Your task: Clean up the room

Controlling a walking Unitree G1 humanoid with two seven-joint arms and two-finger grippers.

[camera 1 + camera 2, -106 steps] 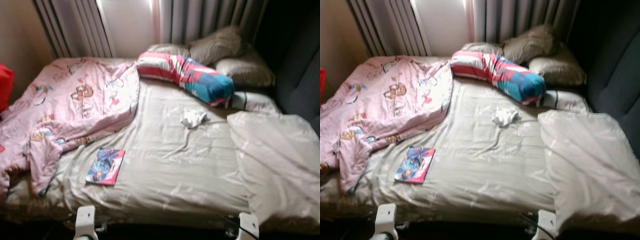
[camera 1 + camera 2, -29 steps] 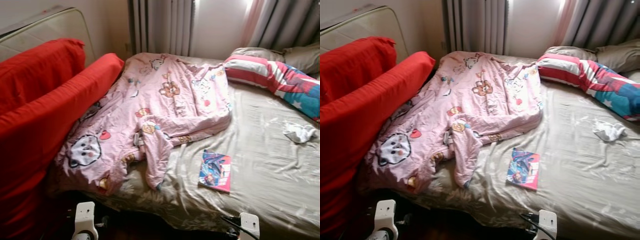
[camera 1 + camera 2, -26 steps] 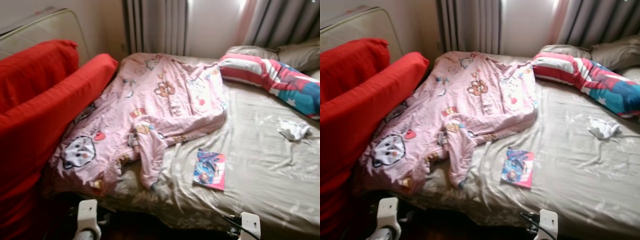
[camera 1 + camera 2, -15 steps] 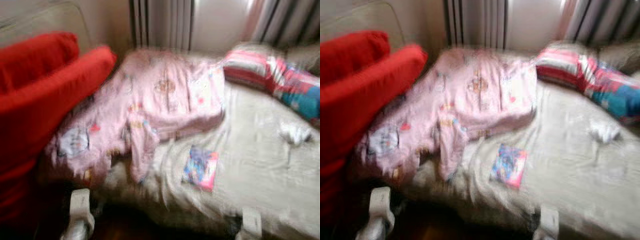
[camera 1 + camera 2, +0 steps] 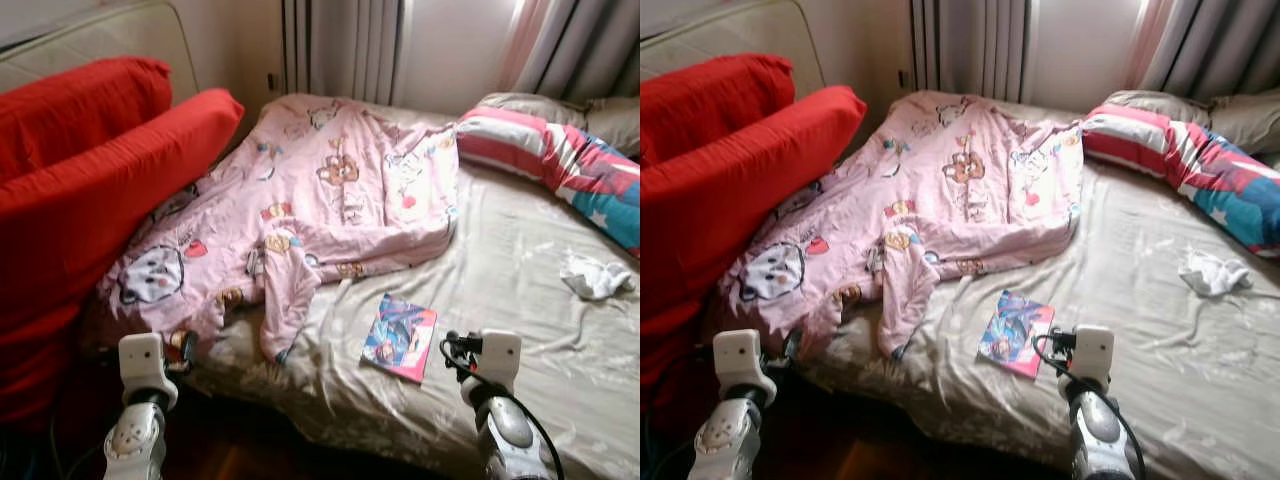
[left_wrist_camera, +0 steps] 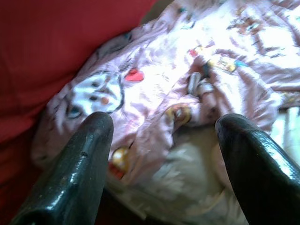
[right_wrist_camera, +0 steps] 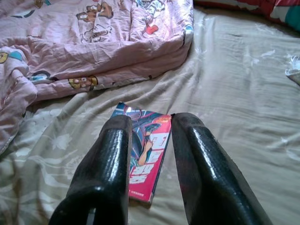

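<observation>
A bed [image 5: 520, 290] with a wrinkled beige sheet stands before the robot, a pink cartoon-print blanket [image 5: 330, 200] bunched over its left half and spilling against a red mattress [image 5: 90, 190] propped alongside. A colourful book [image 5: 400, 337] lies flat on the sheet just beside the blanket's lower edge, near the foot of the bed. Farther right, well apart from the book, sits a crumpled white cloth [image 5: 595, 277], and a striped red, white and blue bolster [image 5: 555, 165] rests near the beige pillows [image 5: 560, 105] by the grey curtains [image 5: 975, 50].

The right end effector [image 7: 149, 140] hangs over the sheet with its fingers narrowly parted, the book lying just beyond and between their tips, not gripped. The left end effector [image 6: 164, 136] is spread wide above the blanket's near corner, where a cat-face print meets the red mattress, and holds nothing. In the head views both silver arms rise at the near edge of the bed, the right one [image 5: 495, 400] just beside the book, the left one [image 5: 140, 400] below the blanket's corner.
</observation>
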